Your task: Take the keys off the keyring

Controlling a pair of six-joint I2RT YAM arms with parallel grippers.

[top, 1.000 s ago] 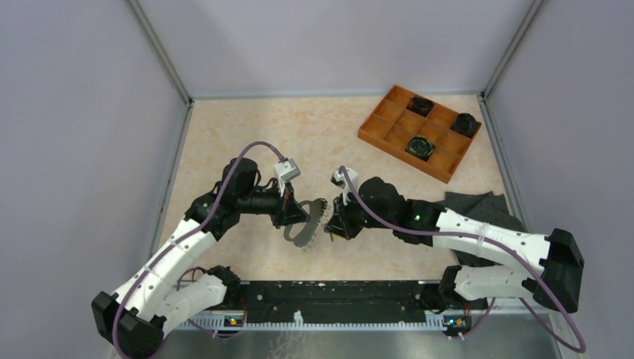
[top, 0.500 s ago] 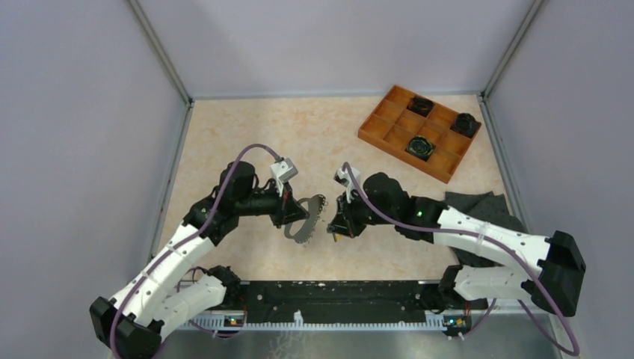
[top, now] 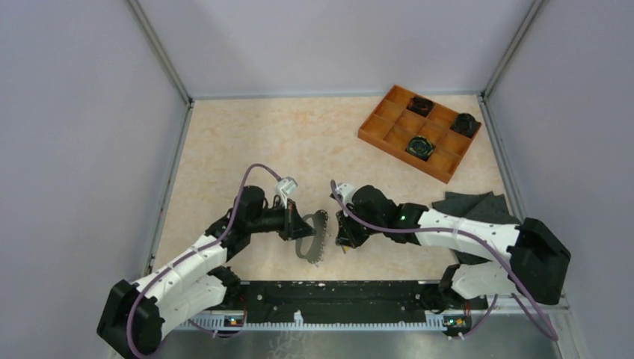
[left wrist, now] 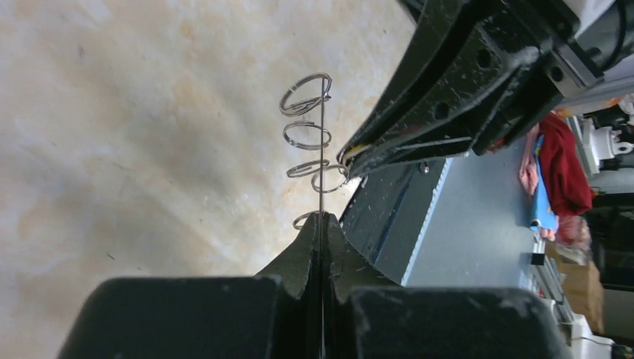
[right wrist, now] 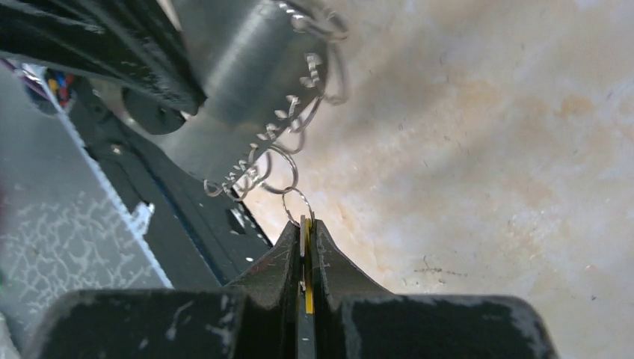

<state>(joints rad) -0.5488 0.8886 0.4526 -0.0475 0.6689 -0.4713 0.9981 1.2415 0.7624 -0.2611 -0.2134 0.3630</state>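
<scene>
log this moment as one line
left tool shut on keyring | right tool shut on yellow tag | tag not yet off keyring

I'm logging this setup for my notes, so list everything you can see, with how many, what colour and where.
keyring: one, grey metal, toothed edge, near-centre, held up.
wire rings: several, silver, along the keyring's edge.
keys: one small set, yellow piece showing, at the keyring's edge.
tray: one, orange, far right.
dark parts: three, black, separate tray compartments.
cloth: one, dark grey, right side.
table: one, beige marbled.
left gripper: black, shut on the keyring.
right gripper: black, shut on the keys.
</scene>
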